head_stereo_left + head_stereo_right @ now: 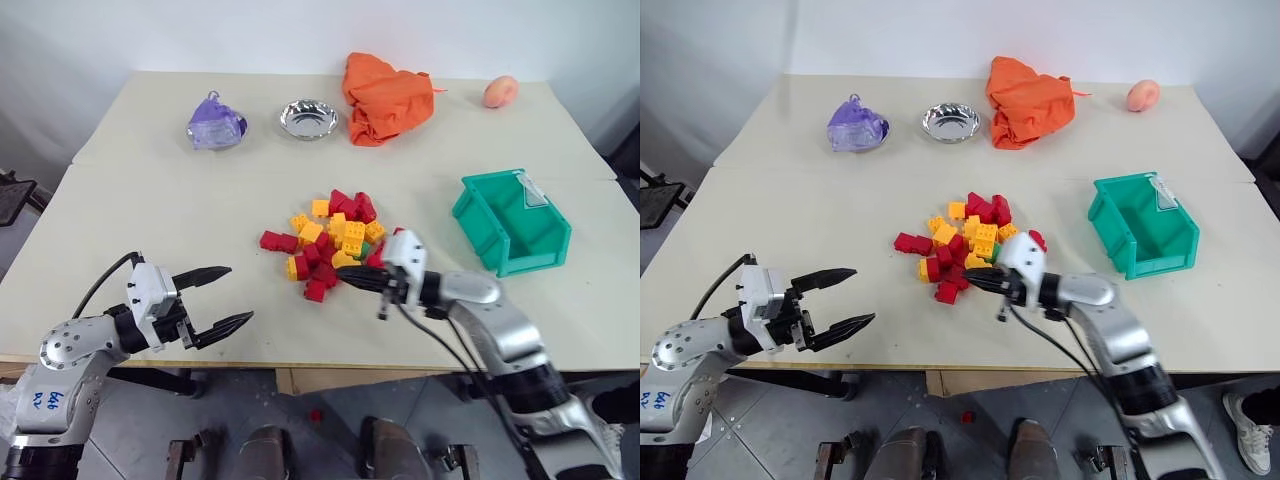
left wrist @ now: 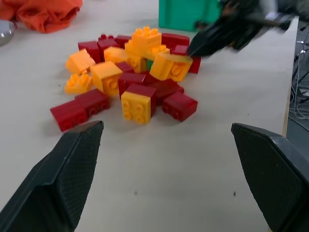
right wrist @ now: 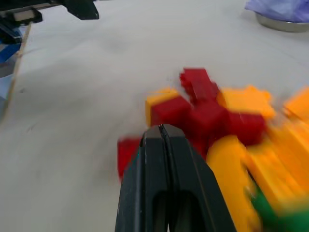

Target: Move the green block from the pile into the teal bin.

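I see my right claw [image 1: 345, 279] pressed together, empty, at the pile's [image 1: 330, 243] near edge; the green block [image 1: 364, 250], seemingly half-buried, sits just beside it. Left claw [image 1: 232, 297] spread wide.

The pile [image 1: 332, 243] lies mid-table [image 1: 150, 200]; the teal bin [image 1: 512, 224] to its right.

Left gripper [image 1: 222, 296]: fingers spread wide, near the table's front edge. Right gripper [image 1: 345, 279]: fingers pressed together, empty.
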Robot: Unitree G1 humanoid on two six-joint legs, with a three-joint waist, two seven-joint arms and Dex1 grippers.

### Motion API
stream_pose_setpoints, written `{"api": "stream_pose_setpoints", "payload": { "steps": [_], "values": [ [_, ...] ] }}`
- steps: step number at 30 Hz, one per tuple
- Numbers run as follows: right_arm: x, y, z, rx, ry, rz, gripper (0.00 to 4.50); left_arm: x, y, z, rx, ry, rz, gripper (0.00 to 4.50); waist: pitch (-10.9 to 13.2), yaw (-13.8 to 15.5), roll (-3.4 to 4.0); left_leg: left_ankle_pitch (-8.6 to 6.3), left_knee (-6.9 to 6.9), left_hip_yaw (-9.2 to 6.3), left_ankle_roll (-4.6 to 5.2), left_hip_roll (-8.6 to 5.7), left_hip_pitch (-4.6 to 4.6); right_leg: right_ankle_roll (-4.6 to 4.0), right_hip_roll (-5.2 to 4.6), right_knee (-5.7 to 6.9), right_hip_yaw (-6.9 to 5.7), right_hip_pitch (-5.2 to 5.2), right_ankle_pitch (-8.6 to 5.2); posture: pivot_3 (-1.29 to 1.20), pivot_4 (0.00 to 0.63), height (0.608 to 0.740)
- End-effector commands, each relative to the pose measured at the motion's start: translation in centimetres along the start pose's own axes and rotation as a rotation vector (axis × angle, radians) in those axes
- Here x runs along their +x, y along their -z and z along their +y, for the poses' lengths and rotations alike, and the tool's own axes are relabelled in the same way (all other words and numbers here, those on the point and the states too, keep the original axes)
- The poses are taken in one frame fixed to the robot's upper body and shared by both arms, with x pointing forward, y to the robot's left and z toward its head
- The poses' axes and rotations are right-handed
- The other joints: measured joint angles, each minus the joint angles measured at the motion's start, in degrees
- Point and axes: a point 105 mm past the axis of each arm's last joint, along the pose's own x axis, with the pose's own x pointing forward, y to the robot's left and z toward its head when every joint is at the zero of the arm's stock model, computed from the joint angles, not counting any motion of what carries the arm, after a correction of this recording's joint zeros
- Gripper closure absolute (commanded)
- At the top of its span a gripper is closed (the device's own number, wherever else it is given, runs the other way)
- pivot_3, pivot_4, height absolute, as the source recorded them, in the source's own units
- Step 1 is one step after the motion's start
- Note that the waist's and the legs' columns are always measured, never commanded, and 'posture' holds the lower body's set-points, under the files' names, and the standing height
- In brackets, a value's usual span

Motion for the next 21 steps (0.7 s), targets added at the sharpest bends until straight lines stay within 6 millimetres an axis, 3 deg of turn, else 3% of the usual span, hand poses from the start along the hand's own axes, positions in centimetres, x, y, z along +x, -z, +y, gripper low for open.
{"api": "stream_pose_setpoints", "payload": {
  "steps": [1, 4, 9, 13, 17, 21],
  "values": [
    [0.8, -0.6, -3.6, -0.054, 0.188, 0.027, 4.47, 0.2, -0.7, 0.5, 0.034, -0.029, -0.027, 0.00, 0.0, 0.0, 0.00, 0.00, 0.03, 0.01, 0.00, -0.01, -0.05, 0.00, 0.00, -0.02, 0.00, -0.01, 0.00, 0.00, 0.150, 0.740],
    [0.9, -1.1, -5.1, -0.088, 0.234, 0.031, 4.47, 0.4, -0.5, 0.7, 0.036, -0.037, -0.024, 0.00, 0.0, -0.2, 0.00, 0.00, 0.03, 0.01, 0.00, 0.01, -0.04, 0.00, 0.01, 0.04, 0.00, -0.04, 0.00, 0.00, 0.150, 0.740],
    [-1.3, -1.5, -10.5, -0.134, 0.421, 0.037, 4.47, 0.7, -0.3, 0.8, 0.033, -0.055, -0.032, 0.00, 0.0, -0.4, 0.00, 0.00, -0.03, 0.07, -0.01, 0.00, -0.04, 0.00, 0.01, 0.00, -0.02, -0.06, 0.00, 0.00, 0.150, 0.740],
    [-2.4, 0.3, -12.0, -0.111, 0.449, 0.101, 4.47, 1.1, -0.1, 0.9, 0.029, -0.059, -0.035, 0.00, 0.0, -0.8, 0.00, 0.00, -0.04, 0.07, -0.01, 0.01, -0.03, 0.00, 0.01, 0.00, -0.03, -0.06, 0.00, 0.00, 0.150, 0.740],
    [-2.5, 1.1, -11.4, -0.126, 0.390, 0.122, 4.47, 1.6, 0.0, 0.8, 0.029, -0.050, -0.036, 0.00, 0.0, -1.7, 0.00, 0.00, -0.07, 0.09, -0.01, 0.01, 0.00, 0.00, 0.01, 0.01, -0.03, -0.04, 0.00, 0.00, 0.150, 0.740],
    [-2.4, 0.7, -7.3, -0.231, 0.157, 0.136, 4.47, 1.7, -0.1, 0.7, 0.028, -0.043, -0.040, 0.00, 0.0, -1.7, 0.03, 0.00, -0.10, 0.12, -0.02, 0.08, 0.01, 0.00, 0.05, -0.01, -0.03, -0.05, 0.00, 0.00, 0.150, 0.740]
  ]
}}
